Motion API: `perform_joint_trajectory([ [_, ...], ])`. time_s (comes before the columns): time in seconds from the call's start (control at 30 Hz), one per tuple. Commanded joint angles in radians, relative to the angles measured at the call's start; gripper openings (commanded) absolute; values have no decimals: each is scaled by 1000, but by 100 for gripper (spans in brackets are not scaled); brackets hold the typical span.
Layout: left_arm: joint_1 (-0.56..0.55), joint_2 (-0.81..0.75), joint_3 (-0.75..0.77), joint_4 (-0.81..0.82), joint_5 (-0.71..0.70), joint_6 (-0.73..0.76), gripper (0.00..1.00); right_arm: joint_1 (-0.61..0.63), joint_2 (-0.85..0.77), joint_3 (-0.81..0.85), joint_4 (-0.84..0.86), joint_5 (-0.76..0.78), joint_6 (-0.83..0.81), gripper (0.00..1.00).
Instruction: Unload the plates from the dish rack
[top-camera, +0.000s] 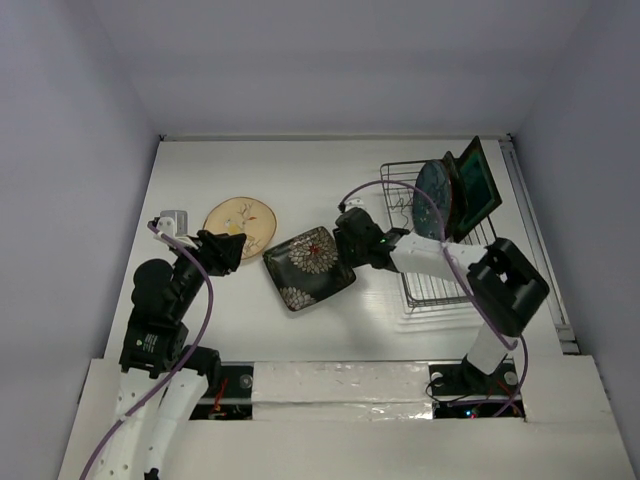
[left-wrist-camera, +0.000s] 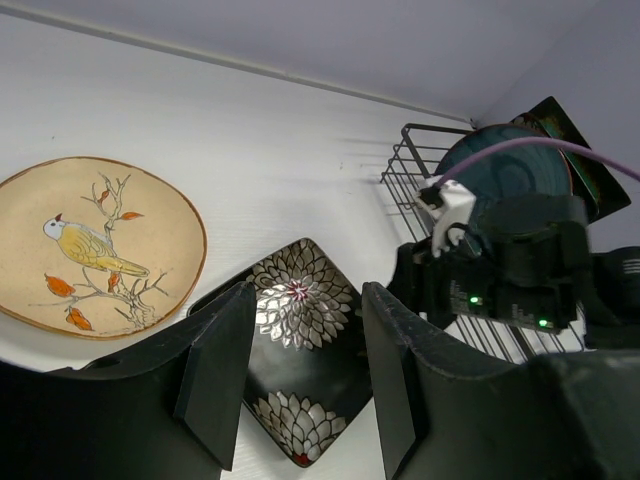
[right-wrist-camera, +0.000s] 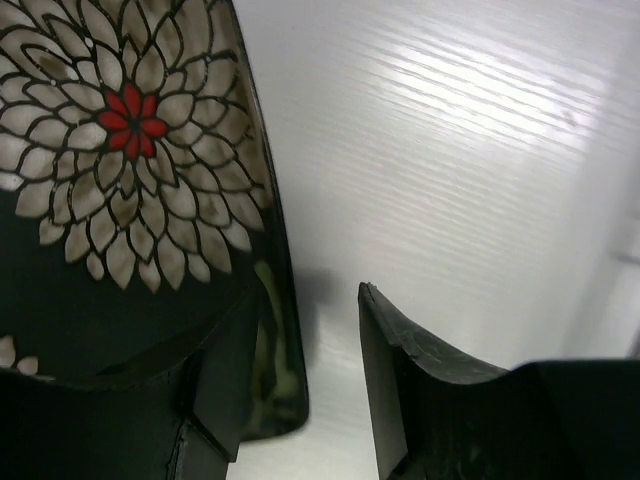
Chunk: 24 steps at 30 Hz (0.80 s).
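Between the two arms, the dark square plate with white flowers (top-camera: 308, 268) lies flat on the white table (top-camera: 300, 170), near the round tan bird-painted plate (top-camera: 240, 220). The right gripper (right-wrist-camera: 308, 300) straddles its rim, jaws parted, gripping nothing. The left gripper (left-wrist-camera: 307, 300) hovers parted and empty. Set-down looks finished. The next move is to lift clear and reach the grey wire dish rack (top-camera: 425, 285), where the round teal plate (top-camera: 437, 188) and the square teal dark-rimmed plate (top-camera: 478, 185) stand upright.

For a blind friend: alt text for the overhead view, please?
The right gripper hangs open at the rim of a dark flowered square plate on a table. A tan round plate lies left of it; teal plates stand in the wire rack.
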Motion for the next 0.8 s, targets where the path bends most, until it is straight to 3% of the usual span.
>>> perform_joint_trajectory([
  [0.0,7,0,12,52,10,-2,43,-4,-136,-24,-45,53,9,50],
  [0.17,7,-6,12,51,7,-2,43,-4,-291,29,-110,82,0,52],
  [0.27,7,-9,12,51,7,-4,43,-19,-368,44,-171,244,8,48],
  [0.3,7,-9,12,51,6,-2,43,-38,-415,47,-188,275,13,42],
  [0.33,7,-10,12,49,7,-4,43,-89,-440,47,-200,308,20,18],
  [0.37,7,-10,12,51,9,-4,43,-117,-469,42,-210,318,20,5],
  [0.4,7,-12,12,49,9,-4,43,-148,-496,36,-211,327,19,0],
  [0.5,7,-15,12,51,7,-4,43,-265,-575,30,-239,390,8,2],
  [0.57,7,-15,12,51,9,-2,43,-335,-584,45,-249,402,-16,17],
  [0.6,7,-16,12,52,9,-2,43,-354,-580,52,-253,398,-23,31],
  [0.7,7,-16,12,51,9,-4,43,-395,-560,71,-257,395,-43,46],
  [0.77,7,-16,11,51,9,-4,43,-415,-541,75,-247,376,-47,48],
])
